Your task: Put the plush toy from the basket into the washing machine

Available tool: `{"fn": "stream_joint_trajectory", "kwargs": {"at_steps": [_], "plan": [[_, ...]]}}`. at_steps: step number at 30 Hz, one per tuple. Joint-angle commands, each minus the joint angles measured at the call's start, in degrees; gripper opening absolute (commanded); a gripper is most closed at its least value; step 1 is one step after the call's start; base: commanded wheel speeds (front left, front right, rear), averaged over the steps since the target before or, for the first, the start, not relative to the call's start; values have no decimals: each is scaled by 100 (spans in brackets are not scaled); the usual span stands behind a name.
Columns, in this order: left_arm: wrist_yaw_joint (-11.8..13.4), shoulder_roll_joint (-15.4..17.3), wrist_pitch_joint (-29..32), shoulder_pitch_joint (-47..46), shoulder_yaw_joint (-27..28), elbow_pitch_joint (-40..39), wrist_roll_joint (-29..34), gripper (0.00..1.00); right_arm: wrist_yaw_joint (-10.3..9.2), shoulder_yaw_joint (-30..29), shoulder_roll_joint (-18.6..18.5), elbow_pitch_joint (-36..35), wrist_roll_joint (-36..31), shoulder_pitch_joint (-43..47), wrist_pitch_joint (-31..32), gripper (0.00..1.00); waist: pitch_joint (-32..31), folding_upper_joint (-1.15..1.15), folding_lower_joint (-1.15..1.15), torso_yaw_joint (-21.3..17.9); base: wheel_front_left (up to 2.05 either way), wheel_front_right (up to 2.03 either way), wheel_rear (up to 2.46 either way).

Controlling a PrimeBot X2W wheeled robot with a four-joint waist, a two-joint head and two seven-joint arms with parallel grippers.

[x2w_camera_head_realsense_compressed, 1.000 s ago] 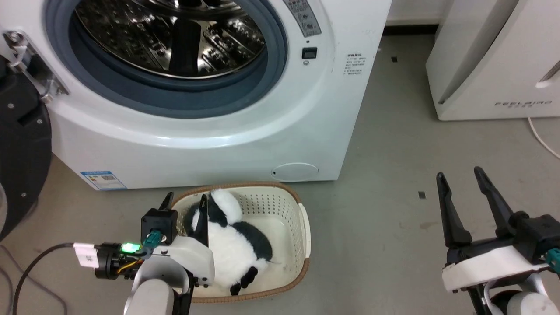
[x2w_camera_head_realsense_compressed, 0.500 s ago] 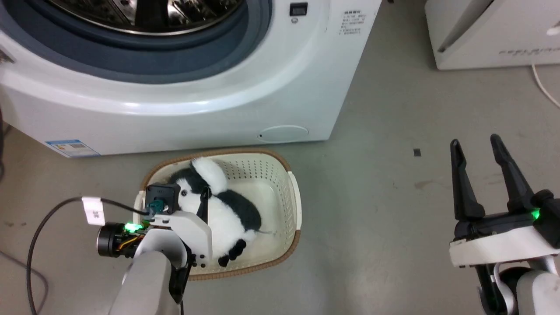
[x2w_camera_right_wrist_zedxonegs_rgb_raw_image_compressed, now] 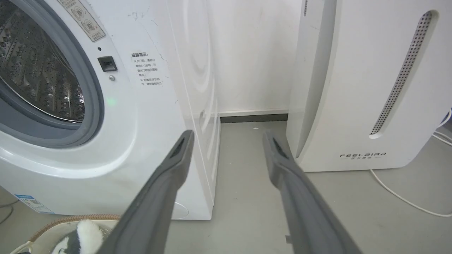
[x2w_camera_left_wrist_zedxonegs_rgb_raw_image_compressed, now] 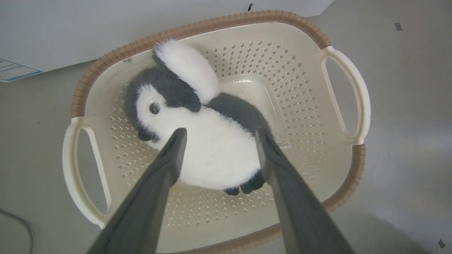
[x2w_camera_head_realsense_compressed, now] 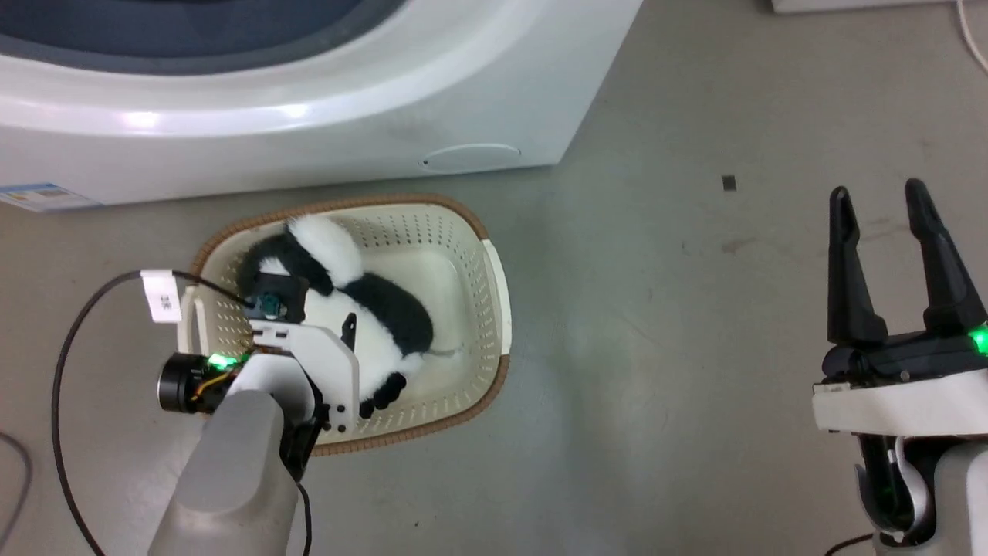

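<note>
Over basket, left tool straddles plush toy; wrist view: eye.

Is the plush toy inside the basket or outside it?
Inside. The toy lies on its side within the basket walls, and the open left gripper reaches down either side of its white belly.

Brand: "FEELBIRD", dark letters low on the white appliance; the smaller line beneath is unreadable.
Notice: Chinese print on the washing machine front, heading apparently "温馨提示", the rest too small.
Blue-edged sticker: washing machine's lower corner, illegible.
White tag: dark marks, illegible.
Paper label: inside the basket, unreadable.
</note>
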Motion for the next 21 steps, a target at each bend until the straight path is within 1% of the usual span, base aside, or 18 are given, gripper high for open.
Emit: {"fn": "stream_joint_trajectory", "kwargs": {"at_steps": [1, 8, 11, 21], "plan": [[-40, 51, 36, -193, -39, 136, -32, 100, -3, -21, 0, -54, 55, -142, -52, 100, 201, 0, -1, -62, 0, 0, 0], [7, 151, 442, -695, -129, 551, -101, 100, -3, -39, 0, -175, 179, -348, -135, 100, 709, 0, -1, -150, 0, 0, 0], [46, 175, 554, -917, -160, 726, -139, 100, -3, -52, 0, -249, 224, -428, -171, 100, 925, 0, -1, -182, 0, 0, 0], [46, 182, 810, -1565, -352, 1316, -220, 100, -3, -144, 0, -419, 327, -682, -290, 100, 1543, 0, -1, -226, 0, 0, 0]]}}
